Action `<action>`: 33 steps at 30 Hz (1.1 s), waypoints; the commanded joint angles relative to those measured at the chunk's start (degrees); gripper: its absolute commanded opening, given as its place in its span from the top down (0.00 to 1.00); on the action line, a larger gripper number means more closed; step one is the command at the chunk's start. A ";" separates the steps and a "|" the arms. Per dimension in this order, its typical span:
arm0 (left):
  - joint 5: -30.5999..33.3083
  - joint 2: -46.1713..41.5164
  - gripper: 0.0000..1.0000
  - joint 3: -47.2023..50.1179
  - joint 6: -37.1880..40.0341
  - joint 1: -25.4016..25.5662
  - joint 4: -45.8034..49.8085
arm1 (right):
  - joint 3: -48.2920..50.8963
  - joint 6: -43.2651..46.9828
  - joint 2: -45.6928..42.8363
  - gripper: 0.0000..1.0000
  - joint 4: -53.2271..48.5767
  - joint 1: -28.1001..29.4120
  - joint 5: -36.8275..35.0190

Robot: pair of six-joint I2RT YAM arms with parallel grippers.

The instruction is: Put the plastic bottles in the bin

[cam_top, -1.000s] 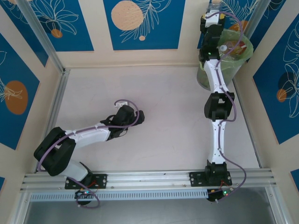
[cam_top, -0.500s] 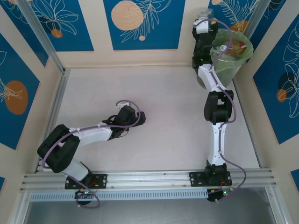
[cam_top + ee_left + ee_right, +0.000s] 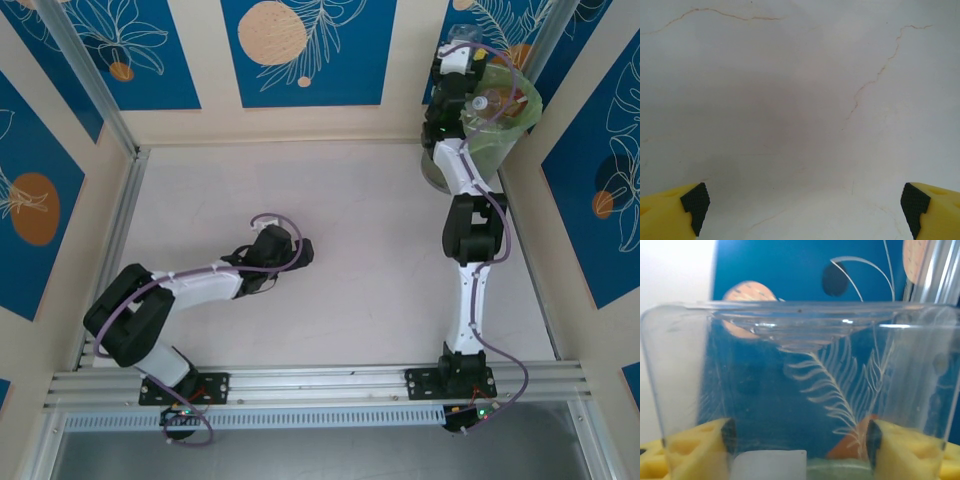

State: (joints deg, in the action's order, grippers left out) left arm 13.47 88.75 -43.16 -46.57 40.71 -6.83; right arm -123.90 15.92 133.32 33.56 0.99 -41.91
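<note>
My right gripper point(image 3: 458, 50) is raised at the left rim of the bin point(image 3: 510, 135), a grey-green bucket lined with a light green bag, at the back right. It is shut on a clear plastic bottle point(image 3: 800, 370), which spans the gap between the yellow fingers point(image 3: 692, 450) in the right wrist view; a white label patch shows low on it. The held bottle point(image 3: 462, 35) pokes up beyond the gripper. Other bottles point(image 3: 482, 103) lie inside the bin. My left gripper point(image 3: 300, 250) hangs open over the bare table point(image 3: 790, 100), nothing between its fingertips point(image 3: 695, 200).
Blue patterned wall panels point(image 3: 300, 50) close off the back and sides. An aluminium rail point(image 3: 320, 385) runs along the near edge by the arm bases. The pale tabletop point(image 3: 350, 230) stretches between the arms.
The right gripper with the bottle shifted slightly left at the bin's rim, then back right. The left arm shifted slightly, its gripper staying open.
</note>
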 commanded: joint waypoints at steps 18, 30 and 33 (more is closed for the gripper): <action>-2.48 0.76 0.00 -2.90 0.70 -0.50 -0.02 | 0.49 -15.67 -12.12 0.01 -28.04 -1.96 8.92; 9.53 -14.65 0.00 -1.49 10.82 -4.90 12.53 | 32.73 -25.15 -37.08 0.01 -24.87 -1.79 10.47; 13.48 -20.41 0.00 0.37 15.85 -9.12 15.58 | 43.23 -27.91 -46.08 0.01 -25.78 -1.92 13.73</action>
State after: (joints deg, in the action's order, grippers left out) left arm 20.36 72.34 -44.29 -36.84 34.68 3.18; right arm -86.70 -7.29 93.76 7.81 -1.08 -31.27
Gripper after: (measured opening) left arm 0.995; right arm 0.995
